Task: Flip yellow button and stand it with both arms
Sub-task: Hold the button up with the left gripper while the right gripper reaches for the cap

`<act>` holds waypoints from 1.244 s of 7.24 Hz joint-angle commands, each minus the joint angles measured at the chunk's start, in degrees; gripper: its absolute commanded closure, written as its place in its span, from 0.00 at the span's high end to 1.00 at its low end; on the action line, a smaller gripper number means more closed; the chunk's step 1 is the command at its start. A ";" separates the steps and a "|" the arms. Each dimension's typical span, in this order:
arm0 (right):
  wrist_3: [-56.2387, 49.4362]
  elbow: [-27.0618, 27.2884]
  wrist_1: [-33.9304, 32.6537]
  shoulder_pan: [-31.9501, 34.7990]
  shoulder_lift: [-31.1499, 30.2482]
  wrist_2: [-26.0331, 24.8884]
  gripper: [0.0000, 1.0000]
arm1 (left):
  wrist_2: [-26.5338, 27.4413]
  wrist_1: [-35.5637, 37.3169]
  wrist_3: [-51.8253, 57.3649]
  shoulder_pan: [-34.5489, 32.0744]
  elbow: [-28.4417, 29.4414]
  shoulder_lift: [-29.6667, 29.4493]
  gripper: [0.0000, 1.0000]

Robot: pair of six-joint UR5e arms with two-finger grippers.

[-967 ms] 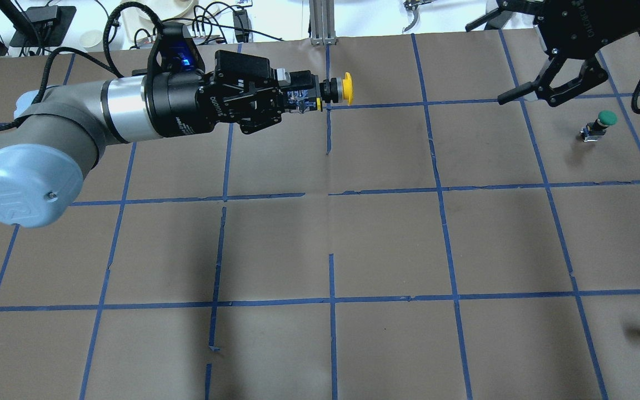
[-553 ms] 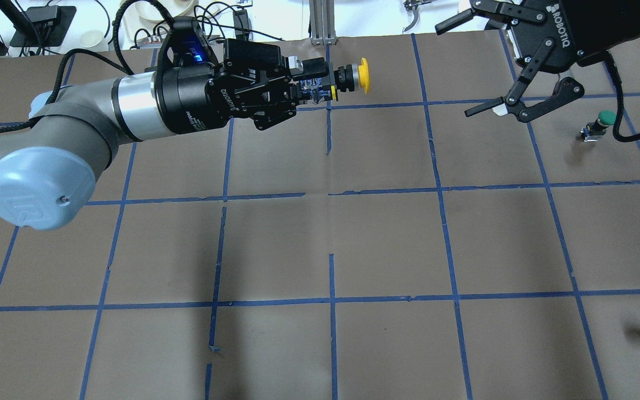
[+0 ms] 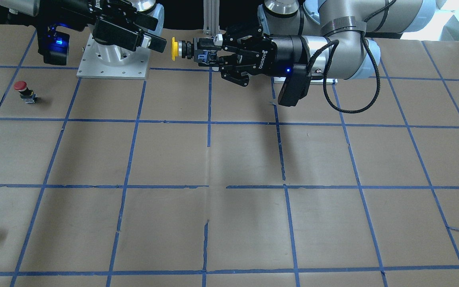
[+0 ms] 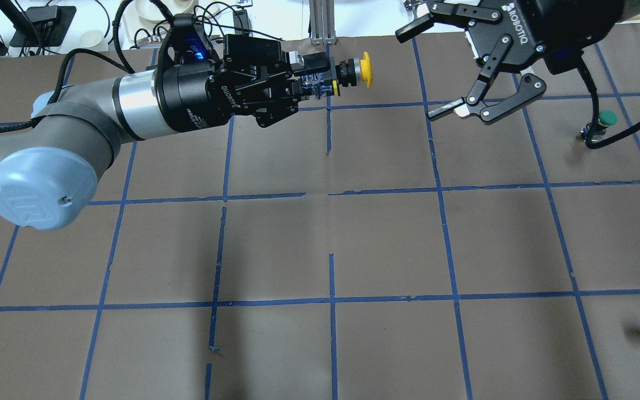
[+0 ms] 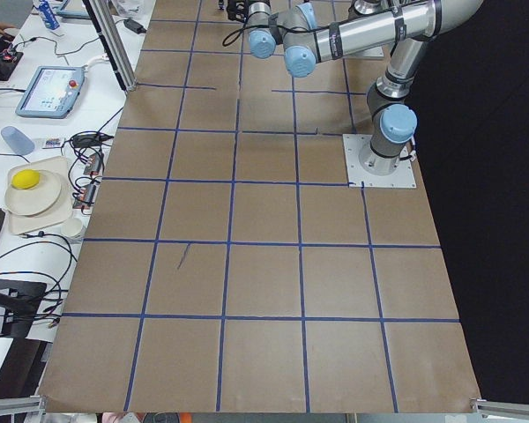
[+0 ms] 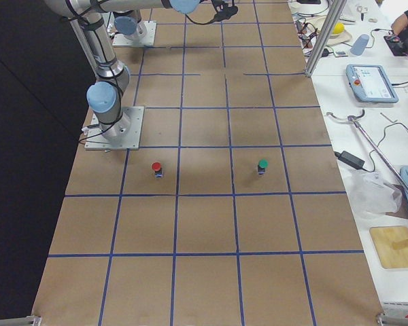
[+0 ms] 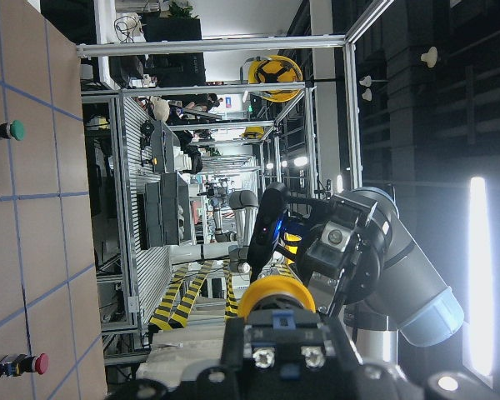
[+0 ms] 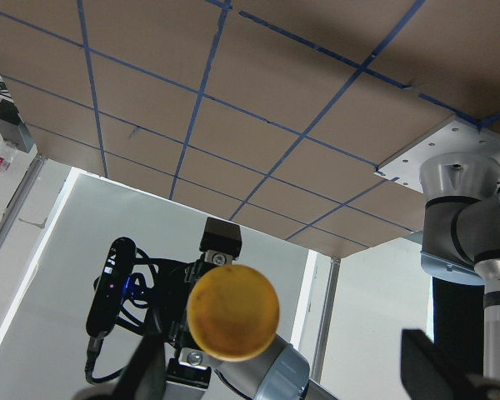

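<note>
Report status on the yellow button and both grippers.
Left gripper shut on yellow button, held aloft, cap facing right gripper. Right gripper open, jaws wide, short of the cap. Nothing between them.

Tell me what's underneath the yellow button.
Only bare table, some way below; the yellow button hangs sideways in the left hand. Its base is partly hidden between the fingers.
</note>
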 commanded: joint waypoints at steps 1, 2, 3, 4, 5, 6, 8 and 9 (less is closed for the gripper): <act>7.79 0.11 -6.07 2.65 1.07 -0.11 1.00 | 0.00 0.01 0.00 -0.08 -0.07 -0.29 0.02; 8.06 0.11 -6.42 3.18 1.07 -0.37 1.00 | 0.00 0.01 -0.09 -0.08 -0.07 -0.12 0.02; 8.76 0.11 -6.69 3.19 1.07 -0.46 1.00 | -0.09 0.09 -0.01 -0.08 0.02 -0.20 0.02; 8.86 0.11 -6.69 3.19 1.07 -0.73 0.99 | 0.00 0.01 -0.09 -0.08 -0.06 -0.11 0.02; 8.94 0.11 -6.69 3.19 0.99 -0.82 0.91 | 0.18 0.01 -0.01 -0.08 -0.15 -0.11 0.02; 8.94 0.11 -6.60 3.19 0.90 -0.82 0.83 | 0.26 0.53 0.00 -0.08 -0.15 -0.37 0.02; 9.03 0.11 -6.69 3.28 0.90 -0.82 0.31 | 0.26 0.53 0.00 -0.08 -0.15 -0.03 0.02; 9.03 0.11 -6.60 3.28 0.81 -0.82 0.21 | 0.35 1.32 0.00 -0.08 -0.07 -0.03 0.02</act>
